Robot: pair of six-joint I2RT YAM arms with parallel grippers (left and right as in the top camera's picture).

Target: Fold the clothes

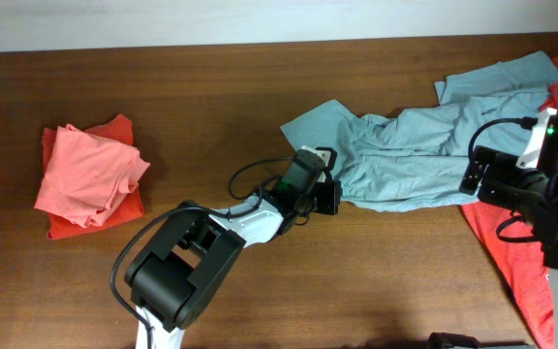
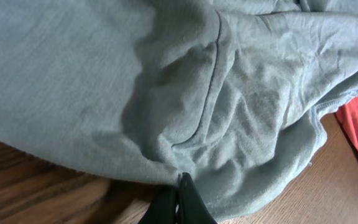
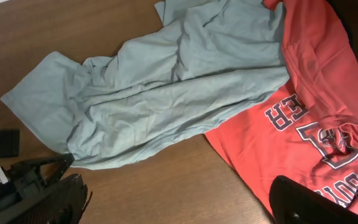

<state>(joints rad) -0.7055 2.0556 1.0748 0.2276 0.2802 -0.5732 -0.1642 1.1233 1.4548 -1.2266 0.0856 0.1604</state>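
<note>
The pale grey-blue T-shirt [image 1: 405,155] lies rumpled across the right half of the table [image 1: 211,87], its right part against a red lettered T-shirt [image 3: 316,112]. The left pincer [image 2: 179,186] sits at the grey-blue shirt's lower left edge, tips pressed together on the hem there. The right pincer [image 1: 480,180] hangs over the shirt's right end, spread wide and gripping nothing. A salmon-pink T-shirt [image 1: 87,173] is heaped at the far left, well apart.
</note>
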